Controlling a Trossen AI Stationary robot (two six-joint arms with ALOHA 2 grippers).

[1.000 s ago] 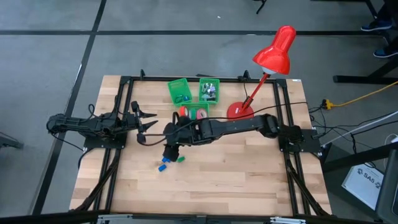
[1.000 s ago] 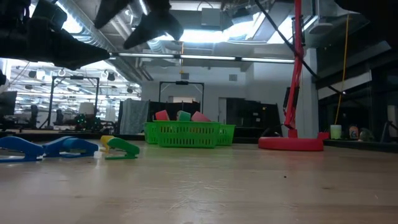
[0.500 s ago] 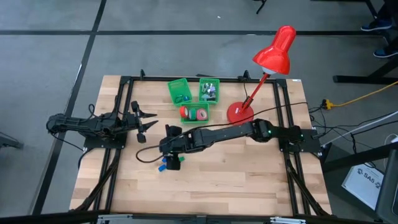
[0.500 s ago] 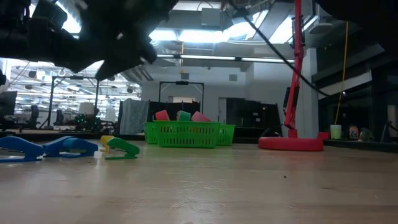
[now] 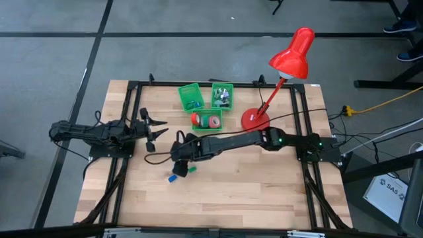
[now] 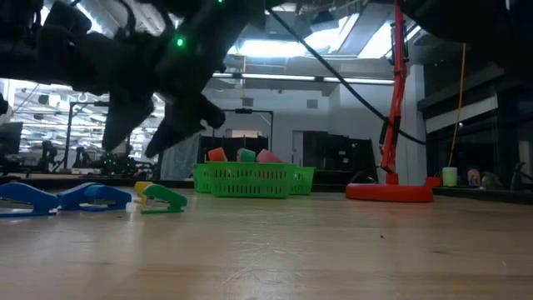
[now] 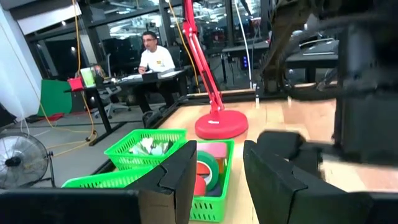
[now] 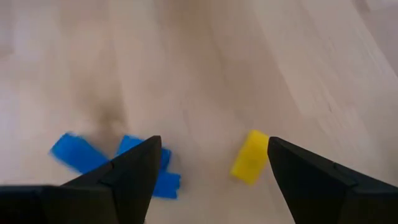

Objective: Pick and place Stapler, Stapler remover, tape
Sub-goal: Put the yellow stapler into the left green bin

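Note:
My right gripper [image 5: 177, 158] is open and hovers above the small staplers on the table's left-middle, touching nothing. In its wrist view the fingers frame two blue staplers [image 8: 149, 169] and a yellow one [image 8: 250, 157]. The high view shows a blue stapler [image 5: 174, 177] and a green one [image 5: 192, 170] lying flat on the wood. The low view shows the right gripper [image 6: 132, 148] above the blue staplers [image 6: 62, 198] and the yellow-green piece [image 6: 162, 197]. Red, green and pink tape rolls [image 5: 208, 121] sit in a green basket [image 5: 218, 125]. My left gripper [image 5: 155, 129] waits open at the left.
Two more green baskets [image 5: 190, 97] [image 5: 222, 96] stand near the far edge, one holding pale claw-like pieces. A red desk lamp [image 5: 254, 118] stands on its base right of the baskets. A person [image 7: 155, 59] sits beyond the table. Bare wood lies along the near side.
My right gripper has come down toward the staplers, dropping from the top of the low view to just above them, and shifted slightly toward the table's left. Its fingers stay apart. The staplers and my left arm have kept still.

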